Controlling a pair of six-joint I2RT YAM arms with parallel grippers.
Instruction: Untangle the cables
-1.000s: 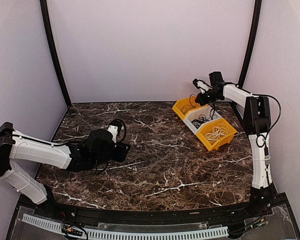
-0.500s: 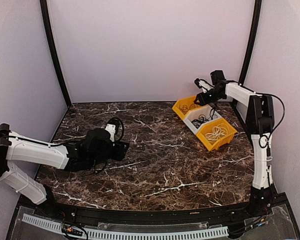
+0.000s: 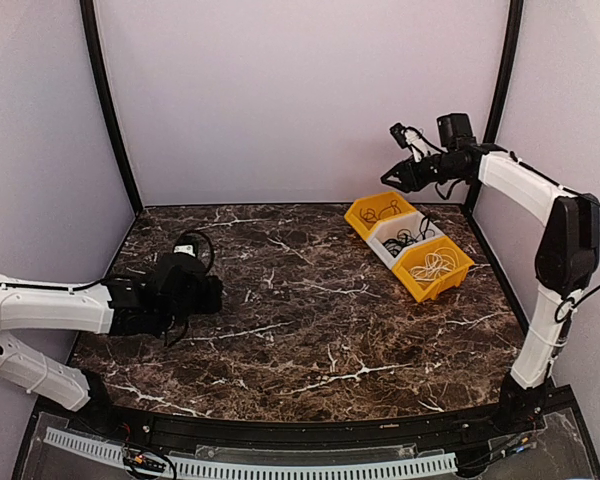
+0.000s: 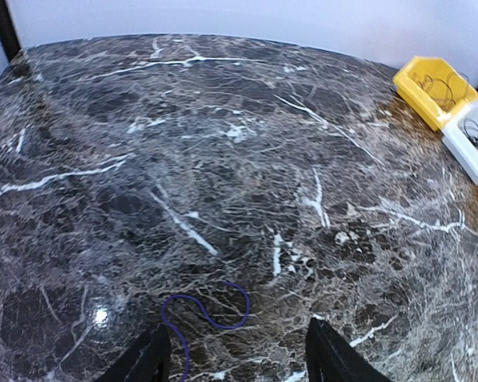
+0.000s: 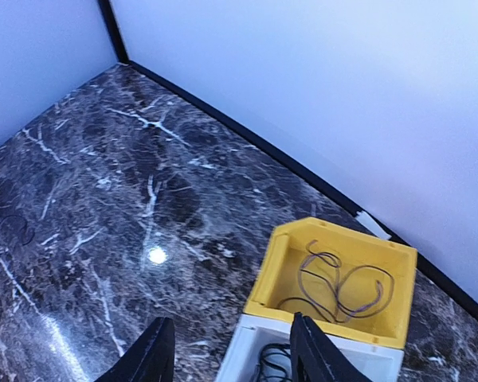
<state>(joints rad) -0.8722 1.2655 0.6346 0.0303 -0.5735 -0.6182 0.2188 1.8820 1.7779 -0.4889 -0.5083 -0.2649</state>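
Task looked mostly done. Three cables sat sorted, one per bin. A black cable (image 3: 405,240) lay in the white bin (image 3: 382,244). A white cable (image 3: 435,265) lay in the near yellow bin (image 3: 425,287), touching the white bin's near side. A dark cable (image 5: 334,282) lay in the far yellow bin (image 5: 275,270), on its far side.

Still left: one loose cable (image 4: 207,314) in an open curl on the table (image 3: 310,330), well left of the white bin, no knot visible. Left gripper (image 4: 239,362) hovered low over it w/ jaws spread. The cable's tail ran just beside one finger, apparently not pinched. Right gripper (image 5: 231,358) hung above & beyond the white bin, jaws spread, nothing between them.

Vs. a sec earlier: right arm had lifted up & back from just over the bins. Left arm had drawn further away from the white bin.
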